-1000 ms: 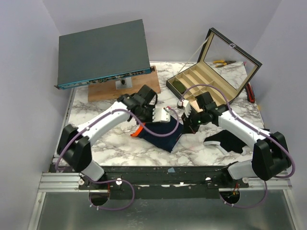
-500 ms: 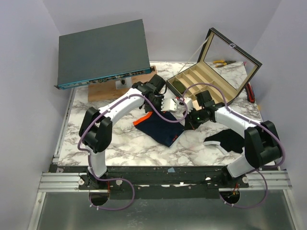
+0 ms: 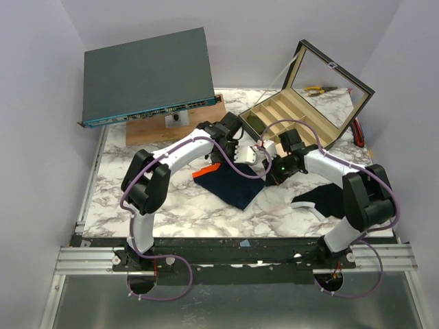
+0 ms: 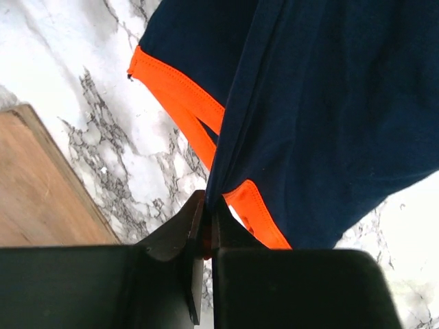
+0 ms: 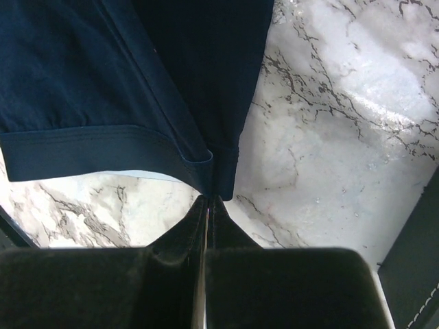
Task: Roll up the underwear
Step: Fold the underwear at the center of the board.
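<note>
Top: the underwear (image 3: 232, 188) has had its held edge carried farther back than a second ago, and the rest lies on the table (image 3: 164, 205). Left wrist: left gripper (image 4: 206, 233) clenched on the orange-trimmed corner. Right wrist: right gripper (image 5: 207, 205) clenched on the navy hem; both bites look shallow, so uneven pulling could slip the fabric out.
</note>
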